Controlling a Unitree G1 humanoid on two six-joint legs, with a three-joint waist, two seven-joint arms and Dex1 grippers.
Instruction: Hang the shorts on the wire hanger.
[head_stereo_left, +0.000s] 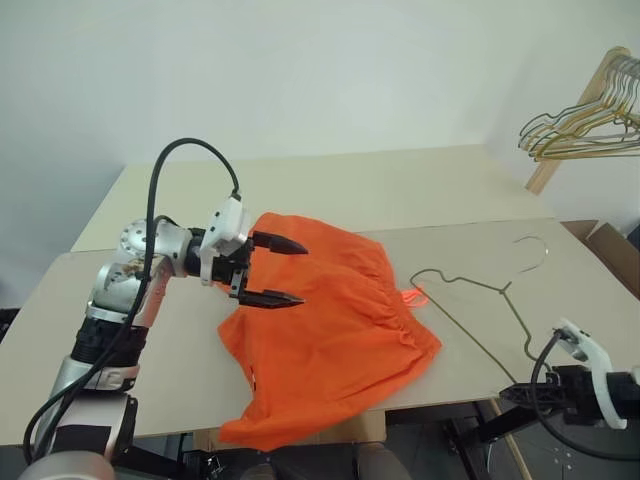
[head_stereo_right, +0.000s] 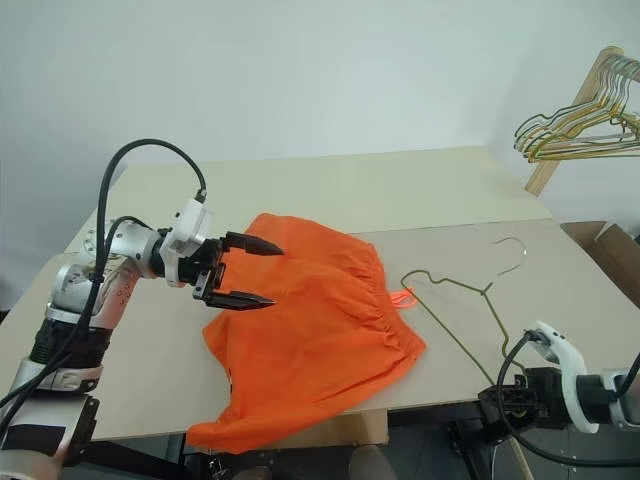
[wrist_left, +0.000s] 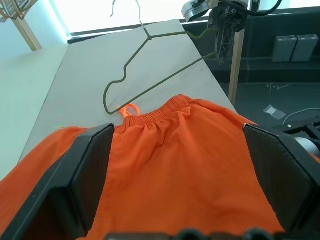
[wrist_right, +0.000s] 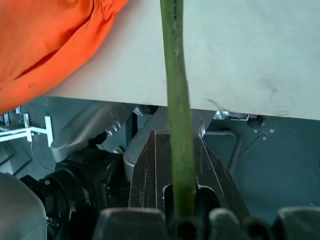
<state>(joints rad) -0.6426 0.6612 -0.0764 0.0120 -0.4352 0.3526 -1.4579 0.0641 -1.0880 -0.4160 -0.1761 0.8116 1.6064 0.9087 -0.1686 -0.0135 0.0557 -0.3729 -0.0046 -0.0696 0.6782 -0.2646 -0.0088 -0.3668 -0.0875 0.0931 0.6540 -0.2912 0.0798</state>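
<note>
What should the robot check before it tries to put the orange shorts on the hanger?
1. Right tool shut on the wire hanger: ok.
2. Left tool open above the shorts: ok.
3. Shorts held: not ok, nothing grips them.
4. Shorts fully on the table: not ok, one leg hangs over the near edge.
5. Waistband faces the hanger, drawstring loop beside its shoulder: ok.
6. Hanger inside the shorts: not ok, it lies beside them.

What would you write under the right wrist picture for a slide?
Right gripper shut on the wire hanger at the table edge, orange shorts lying beside it.
</note>
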